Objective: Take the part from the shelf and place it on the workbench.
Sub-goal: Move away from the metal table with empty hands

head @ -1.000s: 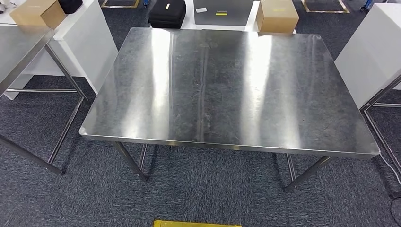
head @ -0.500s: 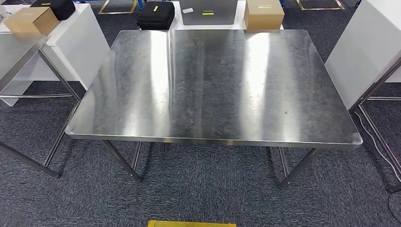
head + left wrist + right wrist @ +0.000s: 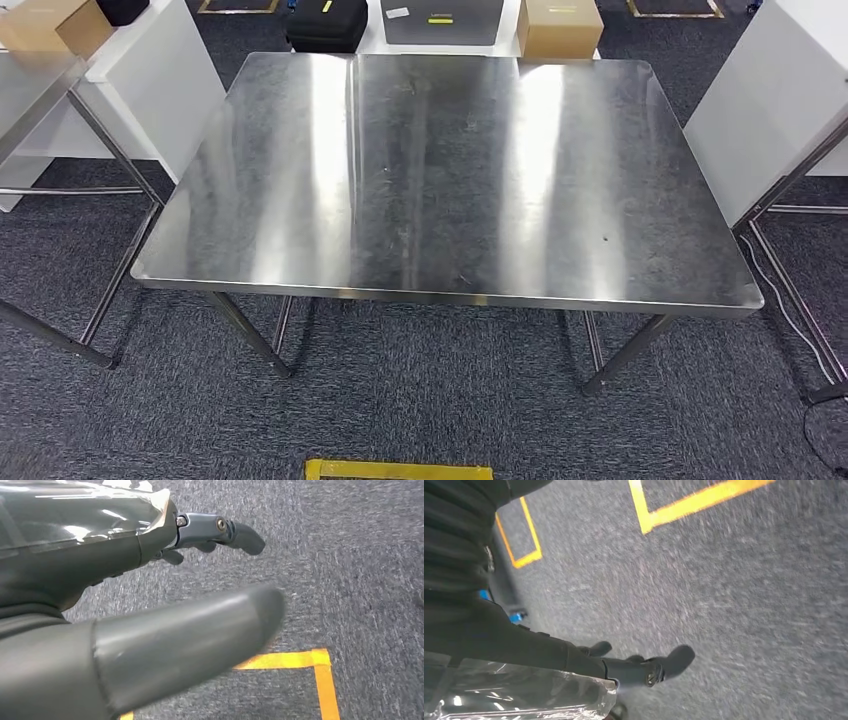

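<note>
Two hands hang over carpet: left hand [image 3: 165, 595] and right hand [image 3: 624, 667], fingers spread, holding nothing. Part not located; steel workbench [image 3: 450, 170] ahead. Risk: shelf elsewhere, wasted approach.

glossy scuffed steel workbench [image 3: 450, 180]; rough grey carpet [image 3: 430, 410].
</note>
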Controlling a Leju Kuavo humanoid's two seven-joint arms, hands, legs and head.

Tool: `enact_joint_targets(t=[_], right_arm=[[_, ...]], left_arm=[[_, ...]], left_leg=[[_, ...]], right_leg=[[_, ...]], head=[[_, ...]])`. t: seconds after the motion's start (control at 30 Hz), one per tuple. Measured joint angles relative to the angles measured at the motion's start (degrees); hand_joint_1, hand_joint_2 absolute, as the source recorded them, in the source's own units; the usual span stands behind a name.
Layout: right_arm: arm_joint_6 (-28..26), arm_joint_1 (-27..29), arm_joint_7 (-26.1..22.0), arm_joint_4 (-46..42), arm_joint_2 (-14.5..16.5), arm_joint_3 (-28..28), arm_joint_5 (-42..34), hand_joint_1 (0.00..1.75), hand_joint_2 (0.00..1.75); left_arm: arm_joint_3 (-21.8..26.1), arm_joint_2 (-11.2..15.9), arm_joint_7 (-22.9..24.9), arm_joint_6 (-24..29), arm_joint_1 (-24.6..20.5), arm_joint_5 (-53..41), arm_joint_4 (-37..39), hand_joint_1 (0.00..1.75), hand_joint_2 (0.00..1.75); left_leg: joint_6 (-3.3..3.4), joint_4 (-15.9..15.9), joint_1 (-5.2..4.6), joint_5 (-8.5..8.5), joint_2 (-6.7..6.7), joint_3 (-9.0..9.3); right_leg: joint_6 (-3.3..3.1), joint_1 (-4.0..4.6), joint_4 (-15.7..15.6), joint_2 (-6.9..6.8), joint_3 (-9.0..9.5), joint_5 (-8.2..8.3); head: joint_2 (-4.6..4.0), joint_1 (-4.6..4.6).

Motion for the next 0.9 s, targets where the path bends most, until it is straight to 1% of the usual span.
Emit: enact_joint_targets(t=[0.03, 0.07, 0.1, 0.13, 0.17, 0.2, 0.23, 0.27, 0.3, 0.33, 0.4, 0.43, 0.47, 0.5, 0.53, 0.6, 0.63, 0.67, 0.7, 0.73, 0.77, 0.8, 0.83, 0.87, 0.9], right_arm=[[0.0, 0.0, 0.0, 0.0, -0.1, 0.0, 0.0, 0.00, 1.75], [0.0, 0.0, -0.1, 0.0, -0.2, 0.0, 0.0, 0.00, 1.75], [0.0, 0.1, -0.1, 0.0, -0.3, 0.0, 0.0, 0.00, 1.75], [0.0, 0.1, -0.1, 0.0, -0.4, 0.0, 0.0, 0.00, 1.75], [0.0, 0.2, -0.1, 0.0, -0.5, 0.0, 0.0, 0.00, 1.75], [0.0, 0.2, -0.1, 0.0, -0.6, 0.0, 0.1, 0.00, 1.75], [0.0, 0.3, -0.1, 0.0, -0.7, 0.0, 0.1, 0.00, 1.75], [0.0, 0.2, -0.2, 0.0, -0.8, 0.0, 0.1, 0.00, 1.75], [0.0, 0.2, -0.2, 0.0, -0.8, 0.0, 0.1, 0.00, 1.75], [0.1, 0.1, -0.2, 0.0, -0.8, 0.0, 0.1, 0.00, 1.75], [0.1, 0.1, -0.2, 0.1, -0.8, 0.0, 0.1, 0.00, 1.75], [0.1, 0.1, -0.3, 0.1, -0.8, 0.0, 0.1, 0.00, 1.75], [0.1, 0.1, -0.3, 0.1, -0.8, 0.0, 0.1, 0.00, 1.75], [0.1, 0.1, -0.3, 0.1, -0.8, 0.0, 0.1, 0.00, 1.75], [0.1, 0.1, -0.3, 0.1, -0.8, 0.0, 0.1, 0.00, 1.75], [0.1, 0.1, -0.3, 0.1, -0.8, 0.0, 0.1, 0.00, 1.75], [0.1, 0.1, -0.3, 0.1, -0.8, 0.0, 0.1, 0.00, 1.75], [0.1, 0.2, -0.3, 0.1, -0.8, 0.0, 0.1, 0.00, 1.75], [0.1, 0.2, -0.3, 0.1, -0.8, 0.0, 0.1, 0.00, 1.75], [0.1, 0.2, -0.2, 0.1, -0.8, 0.0, 0.1, 0.00, 1.75], [0.1, 0.1, -0.2, 0.1, -0.8, 0.0, 0.1, 0.00, 1.75], [0.1, 0.1, -0.2, 0.1, -0.8, 0.0, 0.1, 0.00, 1.75], [0.1, 0.0, -0.1, 0.1, -0.8, 0.1, 0.1, 0.00, 1.75], [0.1, 0.0, -0.1, 0.1, -0.7, 0.1, 0.1, 0.00, 1.75], [0.1, 0.0, -0.1, 0.1, -0.7, 0.1, 0.1, 0.00, 1.75]], left_arm=[[0.0, -0.1, -0.1, 0.0, -0.1, 0.0, 0.0, 0.00, 0.00], [0.0, -0.1, -0.1, -0.1, -0.1, 0.0, 0.0, 0.00, 0.00], [0.0, -0.2, -0.1, -0.1, -0.1, 0.1, 0.0, 0.00, 0.00], [0.0, -0.2, -0.2, -0.1, -0.1, 0.2, 0.0, 0.00, 0.00], [0.0, -0.3, -0.2, -0.1, -0.1, 0.2, 0.0, 0.00, 0.00], [0.0, -0.4, -0.2, -0.1, -0.1, 0.3, 0.0, 0.00, 0.00], [0.0, -0.4, -0.2, -0.1, 0.0, 0.3, 0.0, 0.00, 0.00], [0.0, -0.5, -0.2, -0.1, 0.0, 0.4, 0.1, 0.00, 0.00], [0.0, -0.5, -0.3, -0.1, -0.1, 0.4, 0.1, 0.00, 0.00], [0.0, -0.5, -0.3, -0.1, -0.1, 0.4, 0.1, 0.00, 0.00], [0.0, -0.4, -0.4, -0.1, -0.1, 0.4, 0.1, 0.00, 0.00], [0.0, -0.4, -0.4, -0.1, -0.1, 0.4, 0.1, 0.00, 0.00], [0.1, -0.4, -0.4, -0.1, -0.1, 0.4, 0.1, 0.00, 0.00], [0.1, -0.4, -0.4, -0.1, -0.1, 0.4, 0.1, 0.00, 0.00], [0.1, -0.4, -0.4, -0.1, 0.0, 0.4, 0.1, 0.00, 0.00], [0.1, -0.4, -0.5, -0.1, 0.0, 0.5, 0.1, 0.00, 0.00], [0.1, -0.4, -0.5, -0.1, 0.0, 0.5, 0.1, 0.00, 0.00], [0.1, -0.4, -0.5, -0.1, 0.0, 0.5, 0.1, 0.00, 0.00], [0.2, -0.4, -0.5, -0.1, 0.1, 0.5, 0.1, 0.00, 0.00], [0.2, -0.4, -0.5, -0.1, 0.1, 0.5, 0.1, 0.00, 0.00], [0.2, -0.3, -0.5, -0.1, 0.0, 0.4, 0.1, 0.00, 0.00], [0.2, -0.3, -0.6, -0.1, 0.0, 0.4, 0.1, 0.00, 0.00], [0.2, -0.3, -0.6, -0.1, -0.1, 0.4, 0.1, 0.00, 0.00], [0.2, -0.3, -0.6, -0.1, -0.1, 0.4, 0.1, 0.00, 0.00], [0.2, -0.3, -0.6, -0.1, -0.1, 0.4, 0.1, 0.00, 0.00]], left_leg=[[-0.08, -0.8, 0.15, 0.41, 0.08, 0.38], [-0.10, -1.1, 0.02, 0.53, 0.11, 0.44], [-0.12, -1.1, -0.03, 0.57, 0.12, 0.34], [-0.18, -1.0, -0.06, 0.54, 0.11, 0.24], [-0.30, -0.8, -0.03, 0.50, 0.06, 0.13], [-0.48, -0.5, 0.05, 0.41, 0.00, -0.04], [-0.76, 0.0, 0.15, 0.26, -0.06, -0.24], [-1.17, 0.6, 0.22, 0.03, -0.12, -0.48], [-1.65, 1.4, 0.16, -0.32, -0.13, -0.78], [-2.13, 1.9, 0.08, -0.62, -0.14, -1.00], [-2.88, 2.5, -0.05, -0.96, -0.13, -1.25], [-3.13, 2.6, 0.10, -0.98, -0.15, -1.30], [-3.42, 3.0, 0.26, -1.37, -0.19, -1.46], [-3.76, 4.2, 0.46, -2.46, -0.23, -1.94], [-4.12, 6.4, 0.66, -4.25, -0.31, -2.82], [-4.81, 13.3, 1.03, -8.59, -0.41, -5.58], [-5.03, 16.3, 1.22, -9.87, -0.43, -6.79], [-5.15, 17.7, 1.40, -10.07, -0.43, -7.25], [-5.15, 17.2, 1.53, -9.26, -0.43, -6.74], [-5.01, 14.2, 1.61, -7.52, -0.43, -5.01], [-4.76, 10.2, 1.64, -5.63, -0.46, -2.77], [-4.48, 6.6, 1.55, -4.34, -0.52, -0.83], [-4.16, 3.9, 1.37, -3.47, -0.58, 0.54], [-3.91, 2.8, 1.14, -3.27, -0.63, 0.97], [-3.69, 2.6, 0.88, -3.31, -0.65, 0.90]], right_leg=[[-0.17, 0.01, 2.4, 0.08, -1.20, -1.25], [-0.32, -0.11, 5.7, 0.16, -2.82, -2.74], [-0.35, -0.25, 9.1, 0.18, -4.56, -4.08], [-0.15, -0.40, 11.7, 0.18, -5.85, -4.83], [0.34, -0.57, 12.4, 0.18, -6.21, -4.69], [1.02, -0.76, 10.9, 0.18, -5.47, -3.69], [1.75, -0.97, 7.6, 0.16, -3.77, -2.15], [2.20, -1.15, 4.1, 0.15, -1.90, -0.80], [2.27, -1.20, 1.1, 0.18, -0.59, 0.22], [1.96, -1.12, -0.5, 0.22, 0.10, 0.71], [0.93, -0.84, -0.9, 0.30, -0.03, 0.90], [0.41, -0.95, -0.8, 0.29, -0.06, 1.01], [0.01, -1.11, -0.9, 0.28, -0.02, 1.21], [-0.42, -1.27, -0.9, 0.26, 0.00, 1.49], [-0.76, -1.40, -0.9, 0.23, -0.06, 1.73], [-1.14, -1.29, -0.9, 0.19, -0.41, 2.00], [-1.19, -1.24, -0.9, 0.18, -0.60, 2.04], [-1.21, -1.20, -0.9, 0.18, -0.69, 2.06], [-1.16, -1.19, -0.9, 0.18, -0.71, 2.10], [-1.10, -1.19, -0.9, 0.20, -0.63, 2.13], [-1.03, -1.19, -0.9, 0.23, -0.55, 2.17], [-0.85, -1.12, -0.9, 0.25, -0.52, 2.26], [-0.63, -1.03, -1.0, 0.27, -0.54, 2.32], [-0.33, -0.99, -1.0, 0.27, -0.62, 2.44], [0.05, -0.97, -1.2, 0.26, -0.69, 2.59]], head=[[0.00, 0.09], [0.00, 0.14], [0.00, 0.18], [0.01, 0.18], [0.01, 0.18], [0.01, 0.18], [0.01, 0.19], [0.01, 0.17], [0.01, 0.22], [0.00, 0.19], [0.00, 0.11], [0.00, 0.03], [0.01, 0.02], [0.01, -0.06], [0.01, -0.11], [0.01, -0.25], [0.00, -0.26], [0.00, -0.26], [0.00, -0.25], [0.01, -0.26], [0.01, -0.25], [0.01, -0.24], [0.01, -0.22], [0.01, -0.21], [0.01, -0.21]])
